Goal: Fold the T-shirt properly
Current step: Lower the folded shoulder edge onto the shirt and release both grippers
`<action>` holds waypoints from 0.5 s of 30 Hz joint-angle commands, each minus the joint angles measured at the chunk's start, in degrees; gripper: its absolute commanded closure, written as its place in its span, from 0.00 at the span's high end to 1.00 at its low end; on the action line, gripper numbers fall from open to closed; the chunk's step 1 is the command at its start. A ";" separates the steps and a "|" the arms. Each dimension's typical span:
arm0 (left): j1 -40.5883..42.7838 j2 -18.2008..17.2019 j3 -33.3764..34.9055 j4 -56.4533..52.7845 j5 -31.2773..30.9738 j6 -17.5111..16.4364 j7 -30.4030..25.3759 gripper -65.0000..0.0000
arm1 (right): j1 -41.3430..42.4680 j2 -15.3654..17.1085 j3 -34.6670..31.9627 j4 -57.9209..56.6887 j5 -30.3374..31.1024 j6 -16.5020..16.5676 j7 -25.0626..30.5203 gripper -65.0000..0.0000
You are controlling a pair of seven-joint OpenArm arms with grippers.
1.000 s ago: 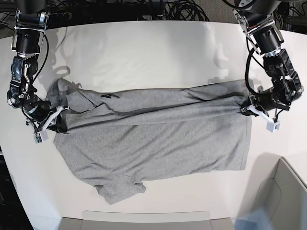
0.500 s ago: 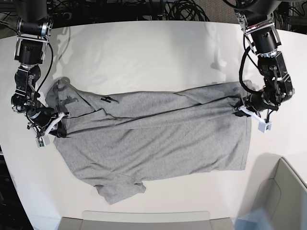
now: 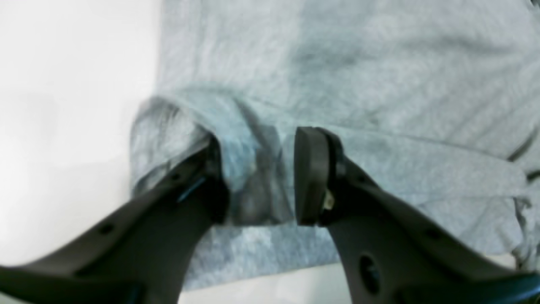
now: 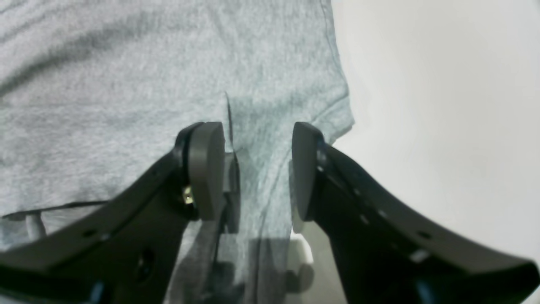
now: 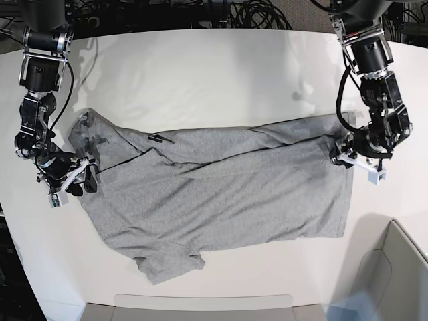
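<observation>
The grey T-shirt (image 5: 221, 187) lies spread across the white table (image 5: 200, 80), its far part folded over toward the front in a long slack ridge. My left gripper (image 5: 342, 155) is at the shirt's right edge. In the left wrist view it (image 3: 259, 173) stands open, with a rolled bit of hem (image 3: 249, 169) lying loose between the fingers. My right gripper (image 5: 83, 179) is at the shirt's left edge. In the right wrist view it (image 4: 257, 169) is open above the flat cloth (image 4: 126, 84), close to the cloth's edge.
A grey bin (image 5: 394, 274) stands at the front right corner. The rim of a grey tray (image 5: 200, 304) runs along the front edge. Cables (image 5: 254, 13) lie behind the table. Bare white table shows beyond the shirt and on both sides of it.
Both grippers were shut on the folded edge and held it taut. Both jaws now stand apart, and the ridge has gone slack on the shirt.
</observation>
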 commanded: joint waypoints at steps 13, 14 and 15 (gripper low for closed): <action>-1.24 -1.07 -0.60 1.25 -1.09 -0.14 -0.91 0.35 | 1.57 1.04 0.78 1.49 2.10 -0.18 1.17 0.41; -1.24 -1.16 -0.60 1.25 -1.18 -0.32 -0.91 0.35 | 1.13 1.04 0.87 2.63 3.24 -0.18 1.17 0.41; -1.24 -1.16 -0.60 1.25 -1.00 -0.40 -0.91 0.35 | 0.25 1.04 0.87 4.21 4.56 -0.18 1.09 0.41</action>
